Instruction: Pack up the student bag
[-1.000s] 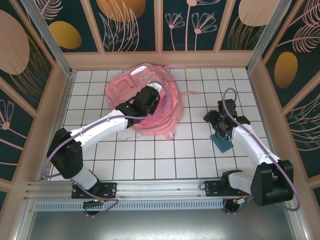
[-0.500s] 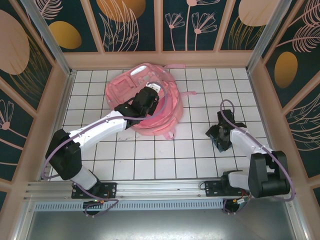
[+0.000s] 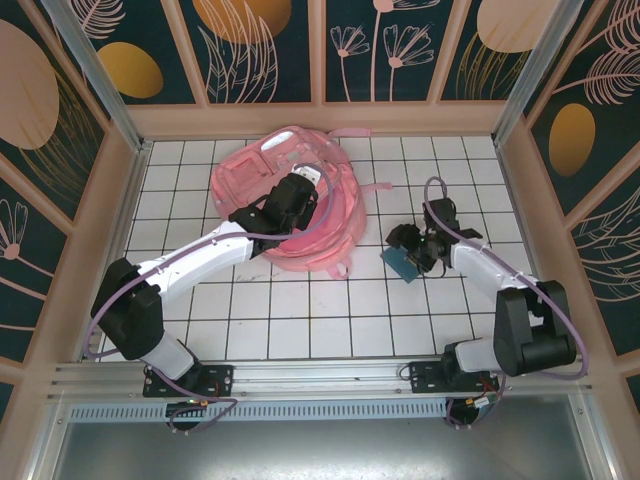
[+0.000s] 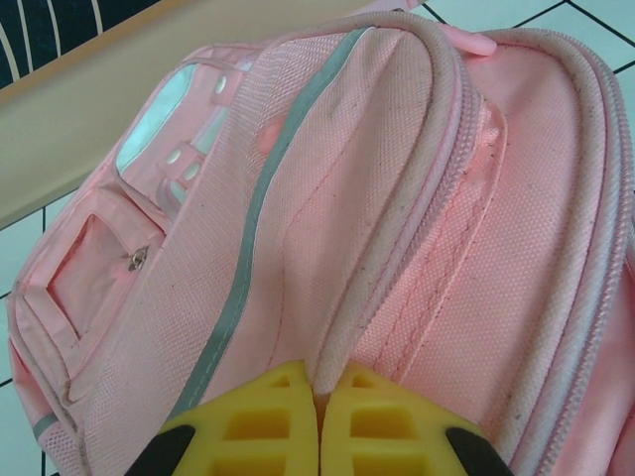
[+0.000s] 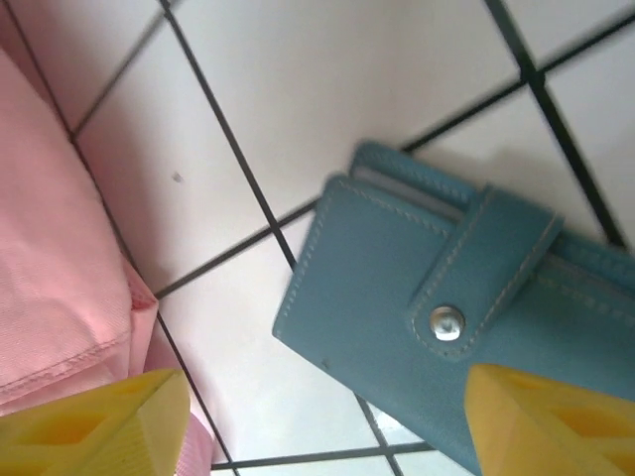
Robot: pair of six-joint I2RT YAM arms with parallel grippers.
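The student bag (image 3: 285, 175) is a large pink backpack lying at the back middle of the tiled floor. My left gripper (image 3: 304, 186) rests on top of it. In the left wrist view the bag (image 4: 397, 178) shows a grey stripe, and the left gripper (image 4: 319, 385) is shut on a raised piped seam of the fabric. A blue snap wallet (image 3: 400, 264) lies flat on the tiles right of the bag. My right gripper (image 3: 412, 247) hovers over it, open. In the right wrist view the wallet (image 5: 437, 317) sits toward one yellow finger (image 5: 551, 421), and the bag's edge (image 5: 50, 258) is by the other.
Wooden walls (image 3: 320, 120) with patterned panels close the tiled floor (image 3: 300, 320) on three sides. A metal rail (image 3: 300, 375) with both arm bases runs along the near edge. A pink strap (image 3: 375, 189) trails from the bag toward the right.
My right arm has swung left toward the bag, and the blue wallet has shifted left with it, from the right side to near the bag. The left arm has not moved.
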